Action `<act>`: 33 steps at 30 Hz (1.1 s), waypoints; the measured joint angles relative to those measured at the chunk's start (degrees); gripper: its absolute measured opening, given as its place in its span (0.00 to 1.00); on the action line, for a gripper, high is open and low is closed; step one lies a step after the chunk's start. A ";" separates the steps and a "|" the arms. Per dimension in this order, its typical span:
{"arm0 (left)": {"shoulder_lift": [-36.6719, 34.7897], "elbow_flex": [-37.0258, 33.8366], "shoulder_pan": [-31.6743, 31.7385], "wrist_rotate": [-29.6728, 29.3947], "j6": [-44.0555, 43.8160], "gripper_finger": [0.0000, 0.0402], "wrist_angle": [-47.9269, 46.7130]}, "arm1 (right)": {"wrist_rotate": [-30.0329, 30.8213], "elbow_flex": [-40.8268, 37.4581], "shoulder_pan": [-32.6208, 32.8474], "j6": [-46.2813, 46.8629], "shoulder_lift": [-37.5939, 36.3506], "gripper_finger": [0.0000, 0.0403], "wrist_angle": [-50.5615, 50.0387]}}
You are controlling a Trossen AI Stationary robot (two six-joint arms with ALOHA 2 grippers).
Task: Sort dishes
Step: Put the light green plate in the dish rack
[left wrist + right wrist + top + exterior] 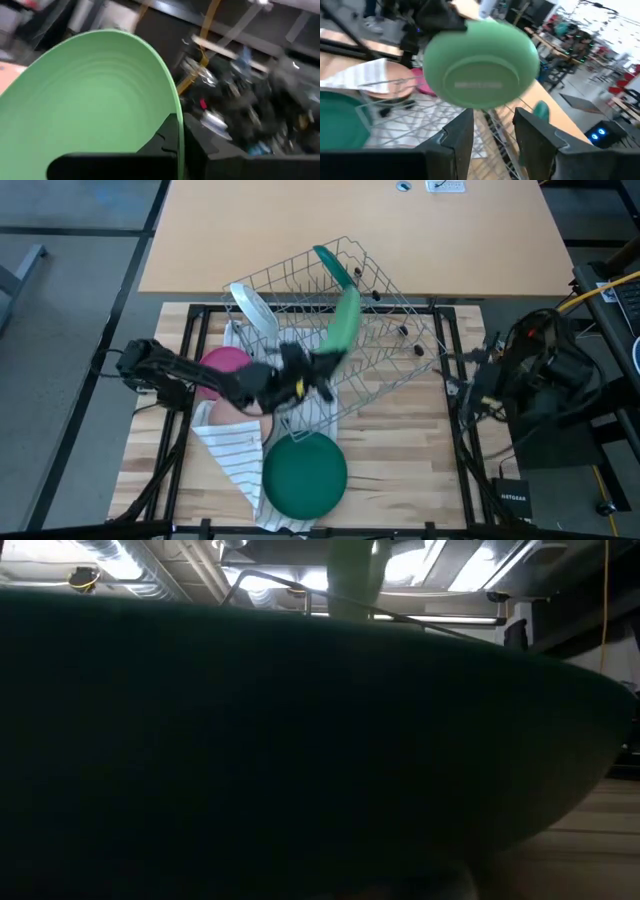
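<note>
Left gripper [318, 372] is clamped on the light green bowl [345, 318] above the wire rack [390, 330], while right gripper [492, 131] moves, fingers parted.

overhead looks down; low view blocked by dark green plate [300, 740].

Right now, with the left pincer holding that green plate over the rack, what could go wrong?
1. The left pincer grips the light green plate only at its edge, so the plate could slip or swing as it moves.
2. The wire rack lies askew and looks tipped; pushing the plate in might shift it further.
3. The striped cloth is bunched under the rack and the dark green plate, so either could slide.
</note>
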 joint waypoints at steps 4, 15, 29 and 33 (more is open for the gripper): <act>-2.22 -0.35 5.02 -2.20 -2.82 0.00 -0.02 | 3.69 -12.60 -0.01 7.33 -9.27 0.36 0.00; -3.41 -0.44 17.63 -2.87 -7.82 0.00 -0.69 | 5.81 -43.77 -0.02 23.62 -28.29 0.36 11.74; -5.23 -7.17 25.06 -9.54 -19.49 0.00 -3.32 | 2.45 -57.66 -0.02 23.31 -27.75 0.36 30.22; -10.14 -15.00 26.15 -9.73 -25.56 0.00 -2.80 | 0.13 -57.96 -0.02 23.29 -27.39 0.36 30.06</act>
